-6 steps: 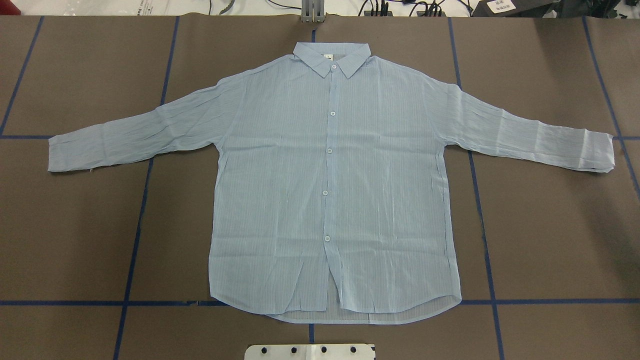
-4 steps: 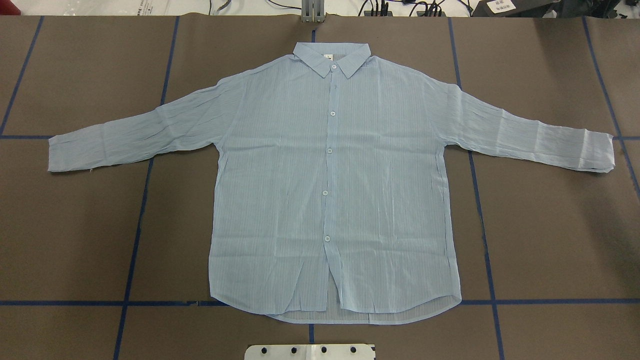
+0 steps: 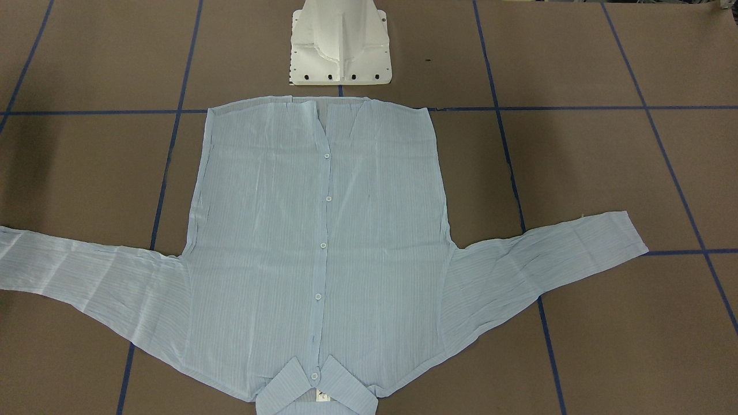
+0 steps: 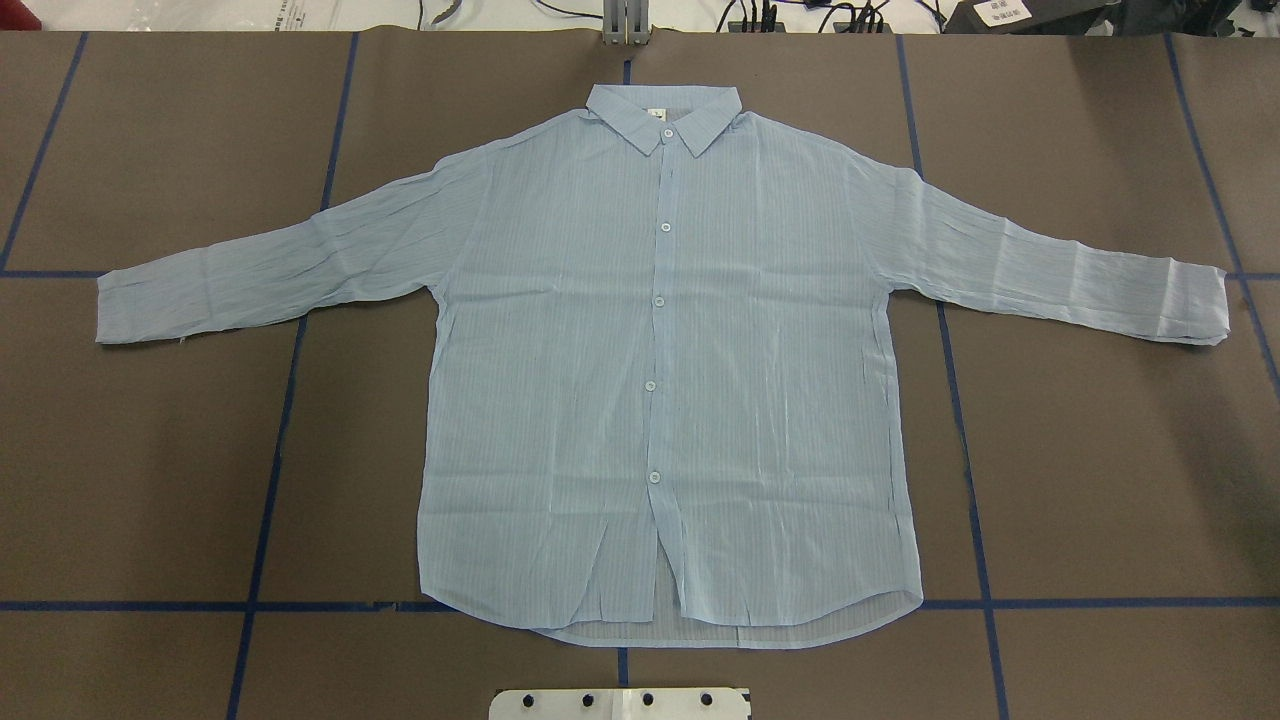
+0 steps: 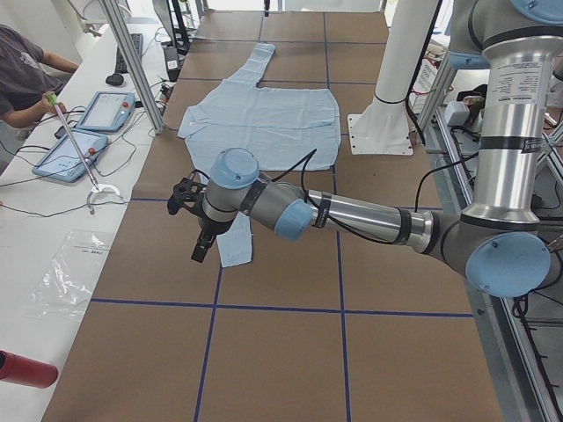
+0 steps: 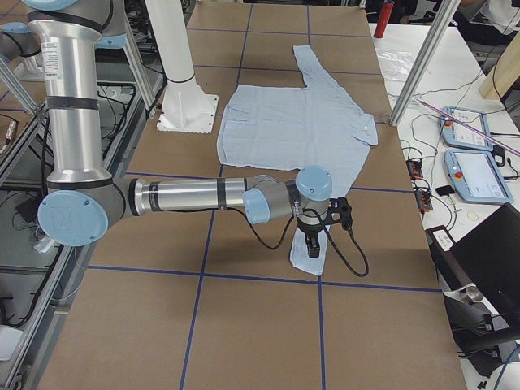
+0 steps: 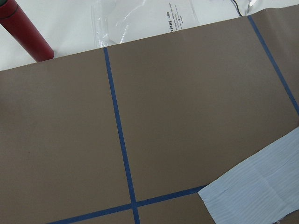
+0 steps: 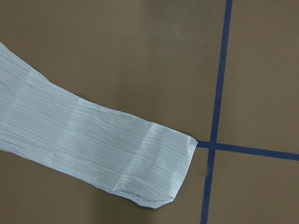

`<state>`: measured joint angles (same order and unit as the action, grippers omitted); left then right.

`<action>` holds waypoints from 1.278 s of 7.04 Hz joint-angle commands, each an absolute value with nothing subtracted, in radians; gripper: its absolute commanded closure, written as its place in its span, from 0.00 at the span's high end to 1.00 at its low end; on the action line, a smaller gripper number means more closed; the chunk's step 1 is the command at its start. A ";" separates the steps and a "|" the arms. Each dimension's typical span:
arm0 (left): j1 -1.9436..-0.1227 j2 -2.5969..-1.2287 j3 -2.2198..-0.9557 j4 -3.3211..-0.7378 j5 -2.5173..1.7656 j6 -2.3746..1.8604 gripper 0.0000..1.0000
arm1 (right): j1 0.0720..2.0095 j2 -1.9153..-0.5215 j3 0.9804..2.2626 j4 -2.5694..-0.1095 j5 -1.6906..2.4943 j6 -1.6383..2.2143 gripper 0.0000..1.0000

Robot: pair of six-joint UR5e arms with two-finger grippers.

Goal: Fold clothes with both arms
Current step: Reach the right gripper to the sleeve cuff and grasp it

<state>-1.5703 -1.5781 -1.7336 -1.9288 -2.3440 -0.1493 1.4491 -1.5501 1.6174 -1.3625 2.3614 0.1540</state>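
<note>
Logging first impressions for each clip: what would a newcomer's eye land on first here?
A thin pale-blue pinstriped button-up shirt lies spread flat, buttoned side up, on the brown blue-taped table, sleeves stretched outward. In the side views, the left gripper and the right gripper, black two-finger ones on silver arms, each hang close by a sleeve end.

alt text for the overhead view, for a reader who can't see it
A pale-blue pinstriped shirt lies flat, buttoned, front up, on a brown table gridded with blue tape, collar at the far side, sleeves spread wide. A white base plate peeks in at the bottom edge.
</note>
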 commanded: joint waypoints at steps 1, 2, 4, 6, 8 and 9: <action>-1.566 -1.546 -1.741 -1.946 -2.404 -0.140 1.00 | 1.430 -1.530 1.567 -1.351 2.367 0.158 1.00; -1.566 -1.546 -1.743 -1.968 -2.405 -0.144 1.00 | 1.430 -1.435 1.437 -1.350 2.367 0.158 1.00; -1.566 -1.545 -1.747 -1.977 -2.405 -0.144 1.00 | 1.410 -1.330 1.173 -1.170 2.364 0.160 0.99; -1.566 -1.545 -1.753 -1.977 -2.405 -0.140 1.00 | 1.370 -1.312 1.111 -1.154 2.364 0.156 0.97; -1.566 -1.545 -1.755 -1.977 -2.405 -0.140 1.00 | 1.319 -1.302 1.085 -1.147 2.342 0.156 0.92; -1.566 -1.545 -1.756 -1.977 -2.405 -0.140 1.00 | 1.318 -1.302 1.069 -1.149 2.342 0.156 0.91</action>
